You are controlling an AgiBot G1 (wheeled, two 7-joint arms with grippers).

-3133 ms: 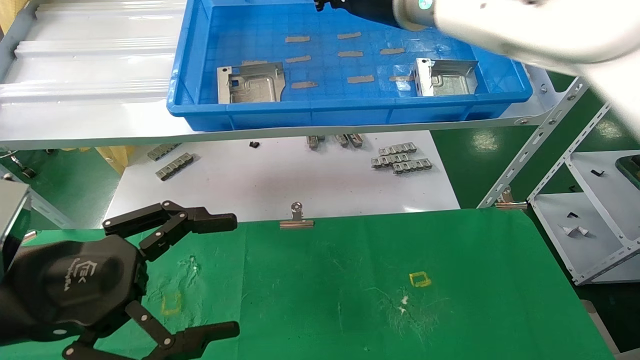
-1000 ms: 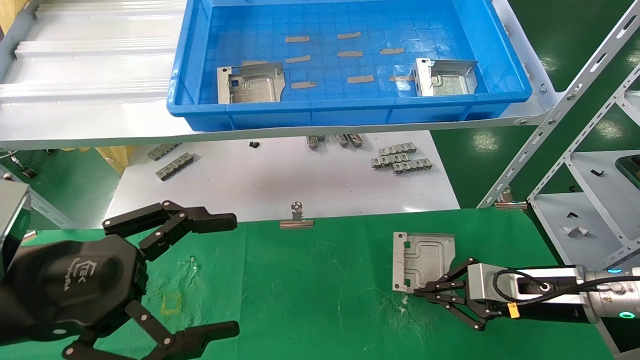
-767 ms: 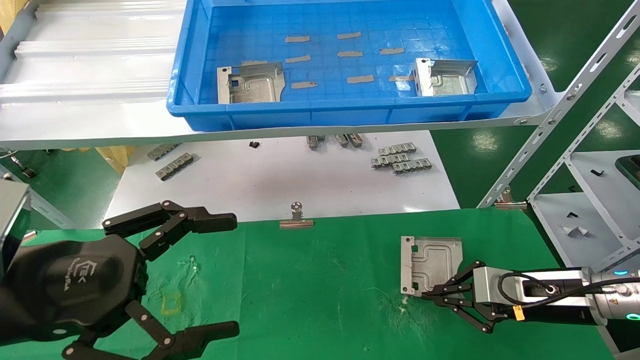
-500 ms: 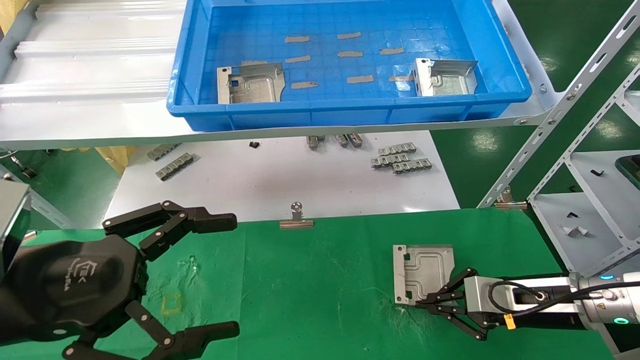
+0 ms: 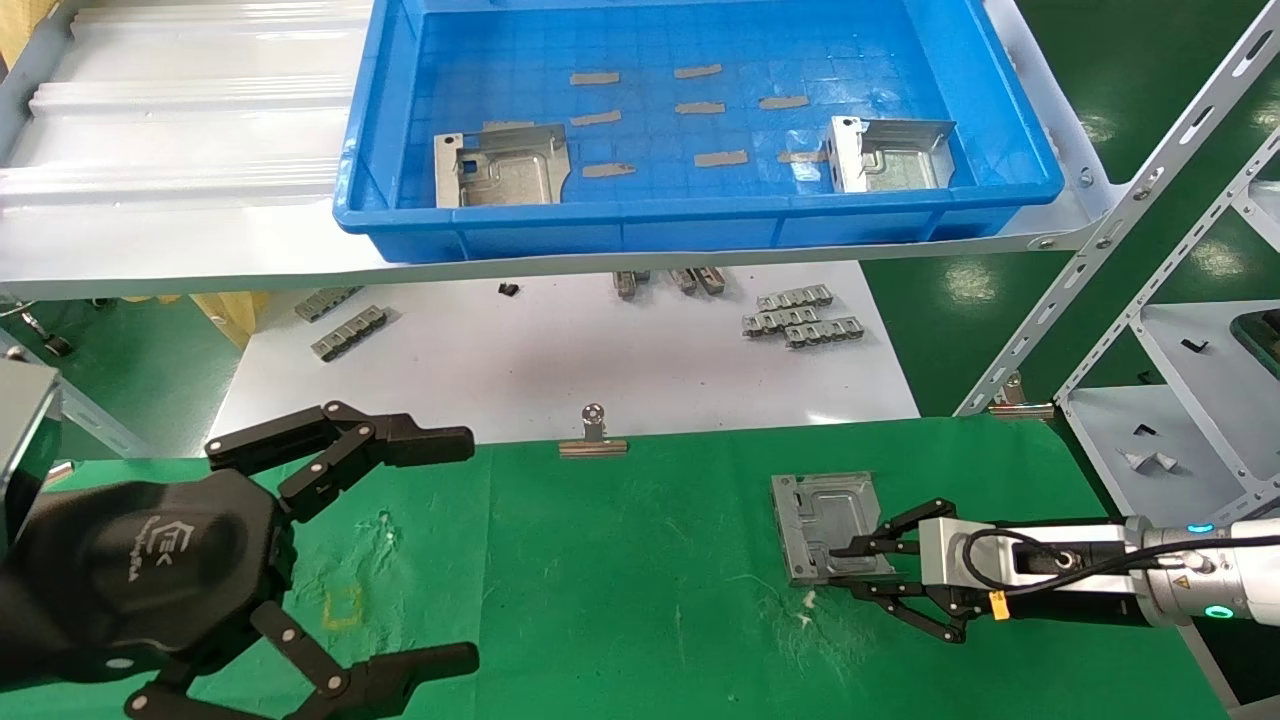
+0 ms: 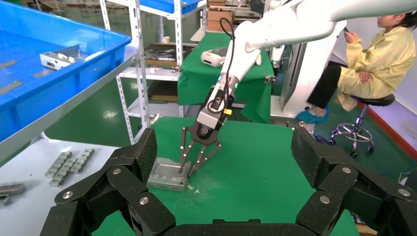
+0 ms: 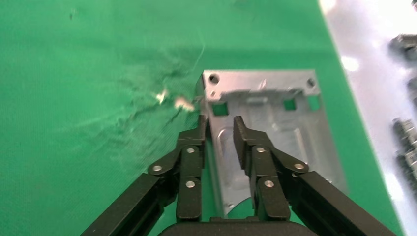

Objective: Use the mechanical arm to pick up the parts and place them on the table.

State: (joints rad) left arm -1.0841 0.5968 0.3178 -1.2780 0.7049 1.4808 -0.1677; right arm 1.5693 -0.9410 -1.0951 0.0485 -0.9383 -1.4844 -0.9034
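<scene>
Right hand (image 5: 850,565) reaches in low from the right side of the green counter (image 5: 640,600), its black link fingers (image 7: 244,139) parted around the near edge of a silver sheet-metal part (image 5: 822,523). In the right wrist view one fingertip lies on top of the plate and the other sits against its outer edge beside the cloth, so the flange stands loose between them. The plate lies low over the counter with its far side close to the cloth; whether it rests fully flat cannot be told. White scuffs (image 5: 808,603) mark the cloth just beside the plate's near corner.

Left hand (image 5: 400,550) hovers over the left end of the counter, fingers spread wide and holding nothing, well apart from the plate. A faint yellow square outline (image 5: 343,607) shows on the cloth between its fingers.

Behind the counter's far edge, where a metal binder clip (image 5: 594,432) grips the cloth, is a white sheet surface (image 5: 560,360) carrying several small grey ribbed clip strips (image 5: 803,320). Above that, on a grey shelf (image 5: 180,220), stands a blue tray (image 5: 700,215) holding two more parts: one at its left front (image 5: 500,168) and one at its right front (image 5: 888,153), with thin grey tape strips (image 5: 700,106) on the floor of the tray between and behind them. A slotted angle-iron rack (image 5: 1180,330) stands to the right of the counter.
</scene>
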